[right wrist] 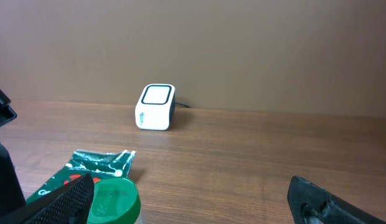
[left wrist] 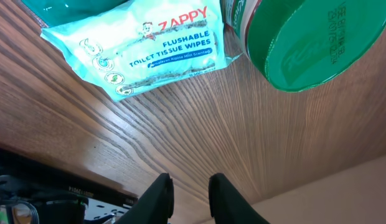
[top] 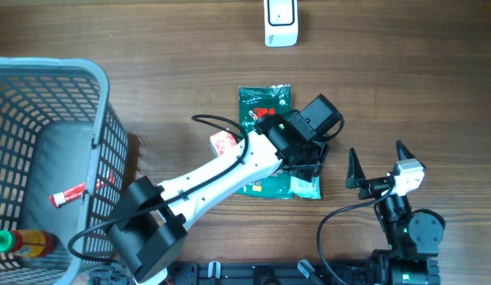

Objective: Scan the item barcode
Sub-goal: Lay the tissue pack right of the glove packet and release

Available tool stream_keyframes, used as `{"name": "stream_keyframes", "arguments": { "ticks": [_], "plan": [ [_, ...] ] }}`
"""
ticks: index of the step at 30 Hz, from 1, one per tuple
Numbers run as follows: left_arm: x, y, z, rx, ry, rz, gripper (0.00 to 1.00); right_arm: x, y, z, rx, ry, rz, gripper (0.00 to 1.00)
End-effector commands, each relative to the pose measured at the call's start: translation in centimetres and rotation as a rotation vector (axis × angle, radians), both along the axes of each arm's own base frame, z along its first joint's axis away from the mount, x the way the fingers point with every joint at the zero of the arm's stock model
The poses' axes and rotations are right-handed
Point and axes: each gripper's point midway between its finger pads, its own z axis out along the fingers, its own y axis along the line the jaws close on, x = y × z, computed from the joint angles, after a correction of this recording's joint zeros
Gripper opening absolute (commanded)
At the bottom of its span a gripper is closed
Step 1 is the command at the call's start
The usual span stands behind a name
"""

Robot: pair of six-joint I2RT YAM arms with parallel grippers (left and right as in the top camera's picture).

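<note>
A white barcode scanner [top: 281,22] [right wrist: 157,107] stands at the table's far edge. A green-lidded jar [left wrist: 305,43] [right wrist: 112,199] sits beside a pale blue pack of Zappy toilet wipes [left wrist: 159,53] [top: 305,186]; in the overhead view the left arm hides the jar. My left gripper [left wrist: 190,190] [top: 309,166] hovers over bare wood just clear of both, its jaws a narrow gap apart with nothing between them. My right gripper [top: 380,162] [right wrist: 193,208] is wide open and empty, to the right of the items and facing the scanner. No barcode shows.
A dark green 3M pack [top: 264,107] [right wrist: 96,165] lies mid-table, with a red-and-white packet [top: 224,142] left of it. A grey wire basket [top: 99,111] at the left holds a few small items. Bare wood lies between the items and the scanner.
</note>
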Motion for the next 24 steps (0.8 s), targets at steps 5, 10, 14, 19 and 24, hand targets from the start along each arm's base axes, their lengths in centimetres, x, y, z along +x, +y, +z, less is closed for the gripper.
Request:
{"name": "stream_keyframes", "arguments": {
  "ticks": [5, 10, 14, 19, 24],
  "plan": [
    [0.5, 0.3, -0.2, 0.039, -0.082, -0.099, 0.42, 0.0, -0.1, 0.1, 0.014, -0.005, -0.010, 1.00],
    [1.9, 3.7, 0.1, 0.116, -0.151, -0.234, 0.54, 0.0, -0.1, 0.1, 0.014, -0.005, -0.010, 1.00],
    [3.7, 7.2, 0.9, 0.183, -0.235, -0.379, 0.54, 0.0, -0.1, 0.1, 0.015, -0.005, -0.010, 1.00],
    [6.2, 10.8, 3.0, 0.278, -0.398, -0.529, 0.59, 0.0, -0.1, 0.1, 0.014, -0.005, -0.010, 1.00],
    [8.5, 15.1, 8.4, 0.422, -0.620, -0.531, 0.75, 0.0, -0.1, 0.1, 0.014, -0.005, -0.010, 1.00]
  ]
}}
